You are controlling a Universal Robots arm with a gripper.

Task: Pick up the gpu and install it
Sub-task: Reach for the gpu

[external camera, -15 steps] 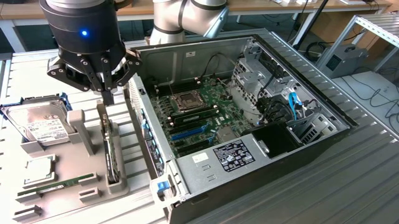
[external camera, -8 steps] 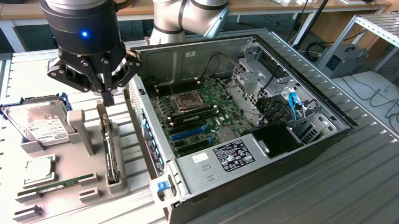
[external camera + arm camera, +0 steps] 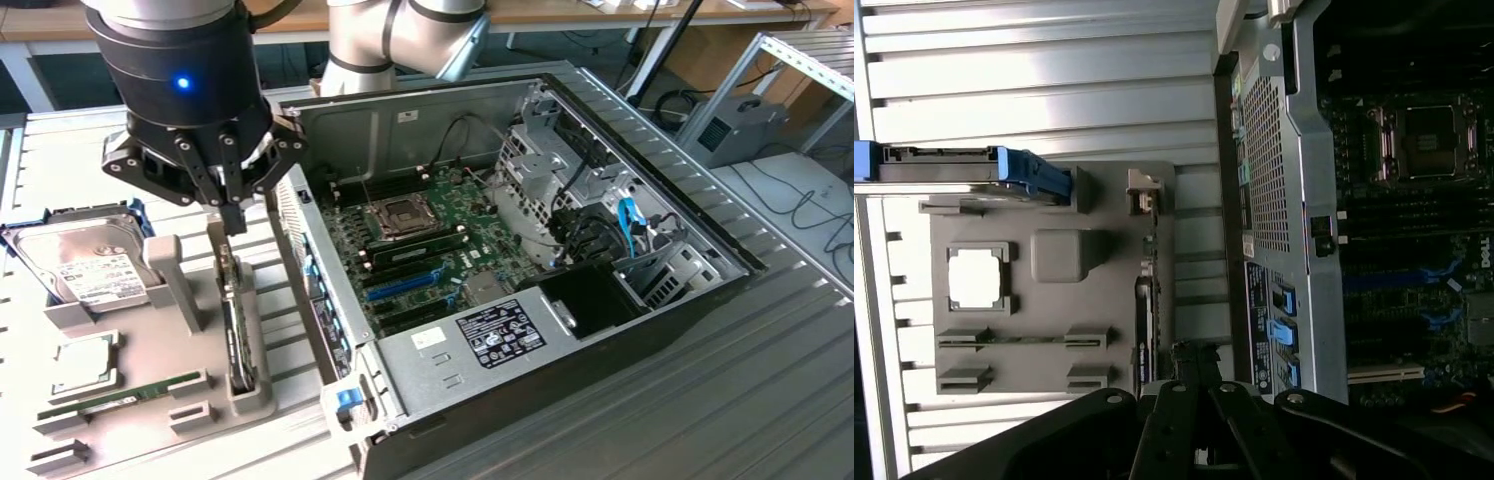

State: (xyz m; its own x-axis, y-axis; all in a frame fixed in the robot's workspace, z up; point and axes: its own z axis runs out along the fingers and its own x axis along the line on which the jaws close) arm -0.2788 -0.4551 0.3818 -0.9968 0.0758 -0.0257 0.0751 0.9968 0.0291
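Gripper [image 3: 230, 222]: jaws clenched together, tips pointing straight down near the gpu [image 3: 239, 335]. Tips look to be above its top edge, a little to the case side.

Exterior view, from its left to its right:
- Drive [image 3: 83, 268], silver in a blue frame, propped at the holder's far-left end.
- CPU [image 3: 84, 362], lying flat in a recess of the holder [image 3: 179, 285].
- RAM [image 3: 127, 393], 1 green stick set across 2 low supports.
- gpu, standing on its long edge in the slot along the holder's right side, just beside the case.
- Case [image 3: 601, 370], side panel off, board [image 3: 427, 245] exposed, blue slots [image 3: 400, 285] near its middle.

gpu look: thin, flat, black, long rectangle, silvery metal along 1 edge. In the wrist view it reads as a dark narrow strip.

Handling (judgement): light and stiff, will not sag from an edge grip. Fragile: bare circuitry on its 2 faces, so squeeze gently. Smooth and thin, so it could pivot between the pads. Best hold: top edge near mid-length, pads on the faces, clear of the lower contact edge.
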